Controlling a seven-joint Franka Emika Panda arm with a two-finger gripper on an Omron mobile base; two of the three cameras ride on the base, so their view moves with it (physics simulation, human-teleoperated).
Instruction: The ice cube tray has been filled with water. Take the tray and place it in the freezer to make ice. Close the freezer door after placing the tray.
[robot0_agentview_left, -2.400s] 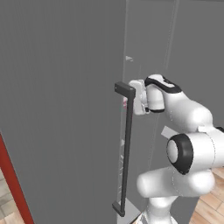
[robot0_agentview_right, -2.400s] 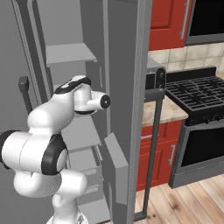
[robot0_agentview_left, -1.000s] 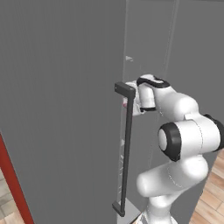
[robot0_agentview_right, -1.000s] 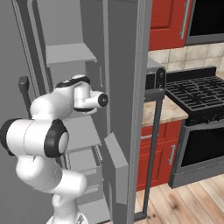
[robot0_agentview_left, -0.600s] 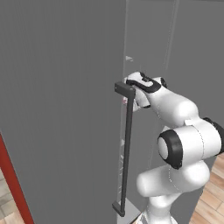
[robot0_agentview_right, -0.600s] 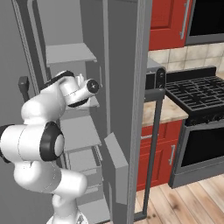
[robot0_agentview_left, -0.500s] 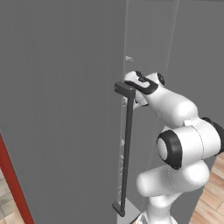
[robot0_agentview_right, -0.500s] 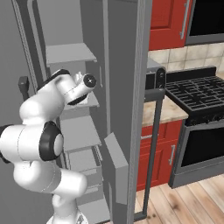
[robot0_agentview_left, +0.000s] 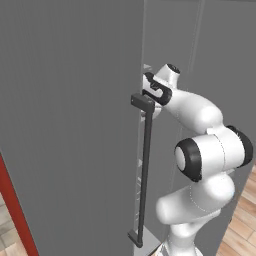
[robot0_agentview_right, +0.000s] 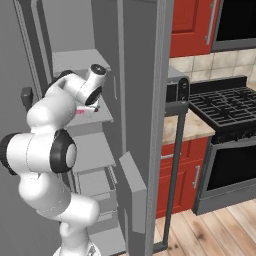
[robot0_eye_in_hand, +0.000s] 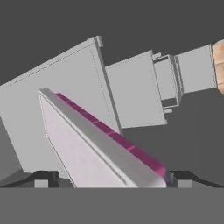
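The ice cube tray (robot0_eye_in_hand: 94, 151) is a pale lavender slab with a pink side edge. It lies on a grey shelf (robot0_eye_in_hand: 57, 96) inside the freezer (robot0_agentview_right: 75, 60). My gripper (robot0_eye_in_hand: 111, 179) is open around the tray's near end, and a gap shows between the left fingertip (robot0_eye_in_hand: 43, 179) and the tray. From the right base view, a sliver of the tray (robot0_agentview_right: 80, 111) peeks out under my hand on the middle shelf (robot0_agentview_right: 100, 117). The freezer door (robot0_agentview_right: 142, 85) stands wide open, its dark bar handle (robot0_agentview_right: 172, 165) facing the room.
The matching left door (robot0_agentview_left: 70, 125) is shut, and its dark handle (robot0_agentview_left: 145, 165) is close beside my forearm. Grey drawers (robot0_agentview_right: 95, 182) sit below the shelves. A black stove (robot0_agentview_right: 225, 107), a tan counter (robot0_agentview_right: 187, 127) and red cupboards (robot0_agentview_right: 190, 25) lie to the right of the open door.
My wrist has rolled upward and the hand has shifted slightly up and toward the left door's edge. The elbow has swung in closer. The doors have not moved.
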